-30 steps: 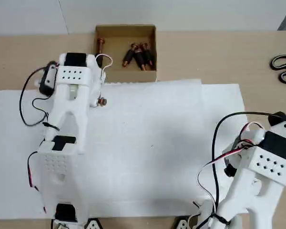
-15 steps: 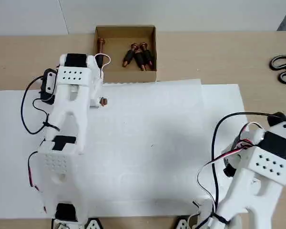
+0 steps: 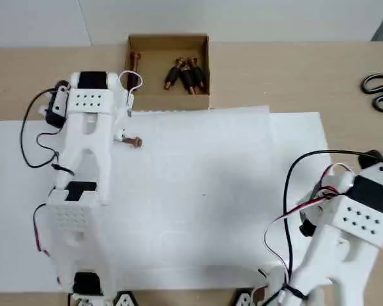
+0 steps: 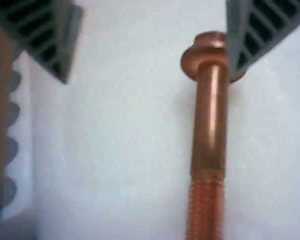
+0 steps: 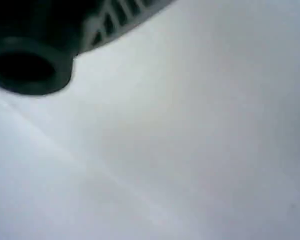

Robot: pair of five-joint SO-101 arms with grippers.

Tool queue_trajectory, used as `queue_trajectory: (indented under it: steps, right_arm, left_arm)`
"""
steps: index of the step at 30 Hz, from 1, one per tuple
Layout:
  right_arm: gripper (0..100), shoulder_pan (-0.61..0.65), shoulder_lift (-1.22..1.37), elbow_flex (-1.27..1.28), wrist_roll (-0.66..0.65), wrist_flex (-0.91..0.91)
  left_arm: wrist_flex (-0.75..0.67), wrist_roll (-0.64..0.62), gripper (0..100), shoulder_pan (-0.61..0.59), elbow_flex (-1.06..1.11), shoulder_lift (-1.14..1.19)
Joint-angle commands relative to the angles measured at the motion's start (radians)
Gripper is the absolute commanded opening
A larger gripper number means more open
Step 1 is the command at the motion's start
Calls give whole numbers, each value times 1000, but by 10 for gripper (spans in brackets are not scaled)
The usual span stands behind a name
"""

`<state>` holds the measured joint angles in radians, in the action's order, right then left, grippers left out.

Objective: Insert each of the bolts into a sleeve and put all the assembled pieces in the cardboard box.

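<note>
The left gripper stands wide open over the white foam sheet. A copper bolt lies flat between its fingers, close against one, at 10 o'clock on the sheet. The cardboard box at 12 o'clock on the desk holds more copper pieces. The right arm sits at 4 o'clock, and I cannot tell whether its gripper is open.

A copper-coloured bolt was seen lying flat and alone on the white foam sheet, near the front left corner of the cardboard box but apart from it. A round flanged head, a smooth shank and a threaded end were shown on it. The open-topped box was set at the sheet's far edge. Inside it, one assembled piece was laid along the left wall, and three further pieces were bunched together near the right wall.
</note>
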<state>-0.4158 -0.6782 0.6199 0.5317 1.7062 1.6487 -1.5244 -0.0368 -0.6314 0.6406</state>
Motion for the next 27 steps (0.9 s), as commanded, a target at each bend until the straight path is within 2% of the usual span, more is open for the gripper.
queue_trajectory:
  steps: [1,8,13,16,23,25,27]
  right_arm:
    - [3,-4,-22,-5,11,13]
    - [3,-5,-22,-5,11,15]
    - [3,-5,-22,-5,11,15]
    - [3,-5,-22,-8,11,15]
    - [3,-4,-22,-9,11,15]
    - [3,-4,-22,-9,11,13]
    - [3,-2,-22,-9,11,12]
  left_arm:
    - [-11,2,224,-2,-8,-14]
    - [-17,37,222,-14,-10,-14]
    - [54,379,223,-25,-10,-21]
    - [74,684,222,-37,-5,-21]
    - [104,1769,186,-91,36,-18]
    - [103,2036,144,-94,41,-12]
    - [92,2246,109,-94,41,-8]
